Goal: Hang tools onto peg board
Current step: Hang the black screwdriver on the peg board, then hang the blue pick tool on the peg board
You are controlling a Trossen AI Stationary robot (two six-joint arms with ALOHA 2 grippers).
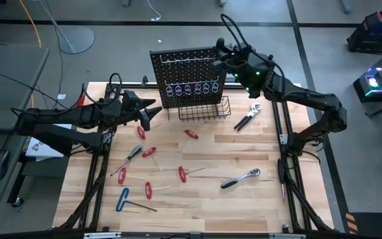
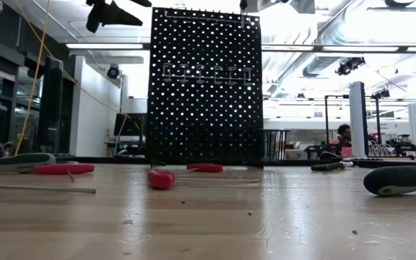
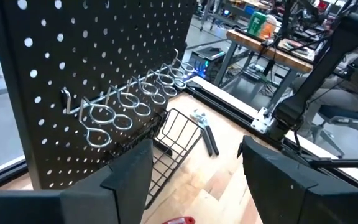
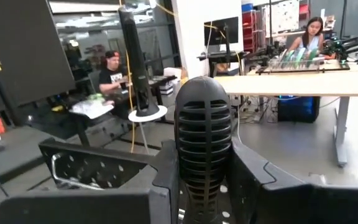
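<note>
Right gripper [image 4: 205, 186] clamps a ribbed black handle [image 4: 204, 146] (left gripper [image 3: 197, 174] gapes wide).

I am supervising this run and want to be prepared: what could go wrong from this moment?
1. The right end effector grips a black-handled tool at the top edge of the peg board. Its shaft is hidden, so it might miss the ring hooks and drop into the wire basket or behind the board.
2. The open left end effector hovers close to the board; a small move could bump it.
</note>
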